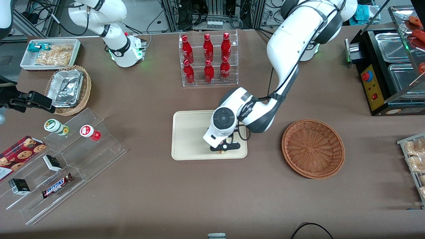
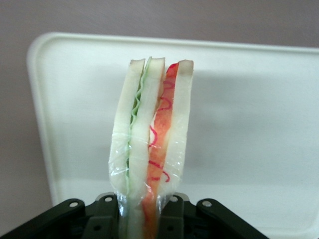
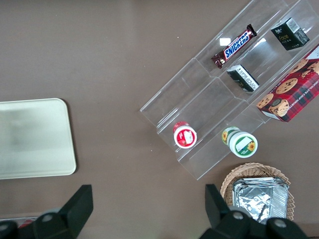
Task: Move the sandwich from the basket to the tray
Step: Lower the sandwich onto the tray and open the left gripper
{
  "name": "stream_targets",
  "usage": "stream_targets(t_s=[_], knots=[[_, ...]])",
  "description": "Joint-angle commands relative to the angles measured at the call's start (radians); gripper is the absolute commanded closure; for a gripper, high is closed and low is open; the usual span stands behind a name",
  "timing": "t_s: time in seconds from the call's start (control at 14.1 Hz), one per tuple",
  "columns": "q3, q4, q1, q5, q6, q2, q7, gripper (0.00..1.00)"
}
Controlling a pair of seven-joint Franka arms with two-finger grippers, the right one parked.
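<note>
Item 1, my gripper (image 1: 224,148): hangs low over the tray (image 1: 189,132), lower centre of the front view, at the tray corner nearest the camera and nearest the basket (image 1: 313,148). My fingers (image 2: 172,219) are clamped on the sandwich (image 2: 152,144).

Item 2, sandwich: held on edge, point outward from my wrist, wrapped in clear film. Pale bread slices with a green layer and a red-orange layer between them. In the wrist view it stands over the tray's bare cream surface; I cannot tell whether it touches the tray. In the front view only a sliver of it shows under my gripper.

Item 3, tray: flat, cream-beige, rounded corners, centre of the front view on the brown tabletop (image 1: 149,199).

Item 4, basket: round, reddish-brown wicker, right of the tray in the front view, well apart from it, holding nothing.

Item 5, bottle rack (image 1: 208,59): clear acrylic, six red bottles, upper centre of the front view, farther from the camera than the tray.

Item 6, stepped clear display (image 1: 63,166): lower left of the front view, toward the parked arm's end, carrying a Snickers bar (image 1: 57,185), small dark boxes and two small cups.
</note>
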State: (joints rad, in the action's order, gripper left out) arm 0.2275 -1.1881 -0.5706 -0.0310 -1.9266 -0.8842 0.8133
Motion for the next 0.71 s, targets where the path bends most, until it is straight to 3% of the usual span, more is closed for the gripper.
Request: stream_targets(t_s=[0.0, 0.35, 0.43, 0.57, 0.64], knots=[[-0.003, 0.05, -0.044, -0.012, -0.044, -0.065, 0.043, 0.75], [-0.005, 0.045, -0.069, -0.012, -0.06, -0.079, 0.05, 0.72], [-0.005, 0.045, -0.069, -0.012, -0.058, -0.079, 0.05, 0.63], [-0.005, 0.045, -0.068, -0.01, -0.048, -0.067, 0.049, 0.0], [-0.005, 0.044, -0.066, -0.012, -0.034, -0.052, 0.049, 0.0]])
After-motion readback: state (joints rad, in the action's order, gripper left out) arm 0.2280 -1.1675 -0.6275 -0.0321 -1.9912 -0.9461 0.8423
